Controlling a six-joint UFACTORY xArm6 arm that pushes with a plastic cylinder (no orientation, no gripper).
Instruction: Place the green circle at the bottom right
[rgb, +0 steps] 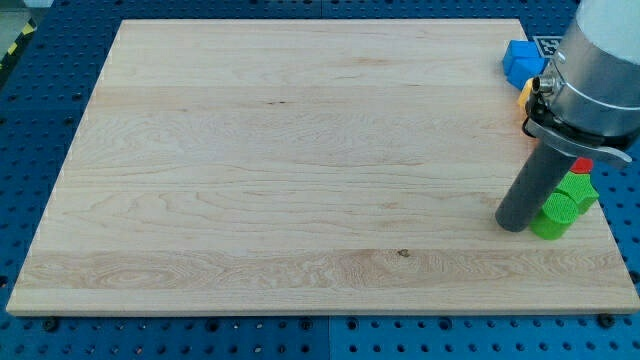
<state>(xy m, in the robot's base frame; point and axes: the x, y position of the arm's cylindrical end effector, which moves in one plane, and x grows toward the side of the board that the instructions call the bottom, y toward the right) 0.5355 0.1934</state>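
The green circle (554, 214) stands on the wooden board (300, 180) near its right edge, in the lower right part. My tip (513, 224) rests on the board just left of the green circle, touching or nearly touching it. A second green block (580, 190) sits right behind the circle, up and to its right; its shape is partly hidden by the rod. A red block (583, 164) peeks out above that one, mostly hidden by the arm.
A blue block (522, 60) lies at the board's top right edge. A yellow-orange block (525, 95) shows just below it, partly hidden by the arm. The arm's large grey body (600, 70) covers the top right corner. Blue pegboard surrounds the board.
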